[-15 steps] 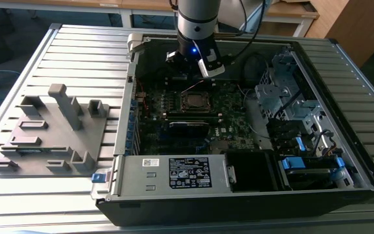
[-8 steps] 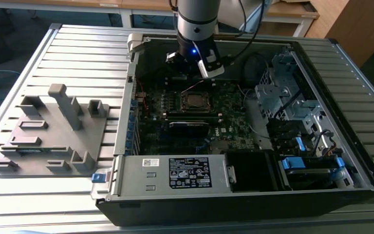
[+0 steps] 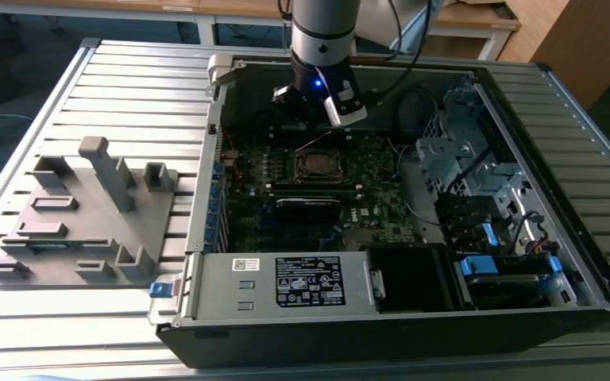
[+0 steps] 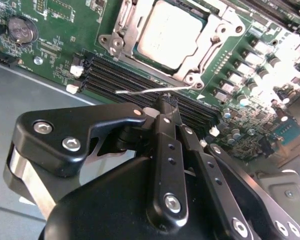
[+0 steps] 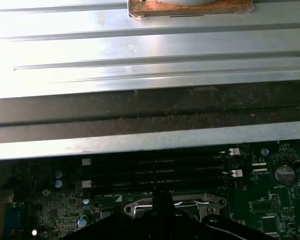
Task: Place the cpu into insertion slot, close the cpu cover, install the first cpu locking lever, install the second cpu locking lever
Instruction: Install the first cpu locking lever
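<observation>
The cpu (image 4: 170,32), a square chip with a dull silver top, lies in the insertion slot (image 3: 316,164) on the green board. The silvery cpu cover (image 4: 215,37) is folded down flat around it. A thin wire locking lever (image 4: 145,90) sticks out sideways from the socket corner, over the memory slots. My gripper (image 4: 167,101) is shut, its black fingertips together right at this lever's rod; I cannot tell whether they touch it. In the exterior view the gripper (image 3: 307,127) hangs just behind the socket. In the first wrist view its tip (image 5: 162,200) sits in front of the socket's metal rim (image 5: 210,204).
Long black memory slots (image 4: 130,80) run beside the socket, and a coin battery (image 4: 20,29) sits nearby. The open case holds a power supply (image 3: 283,282) and drive bays (image 3: 475,182). A grey fixture stand (image 3: 83,214) is on the slatted table at the exterior view's left.
</observation>
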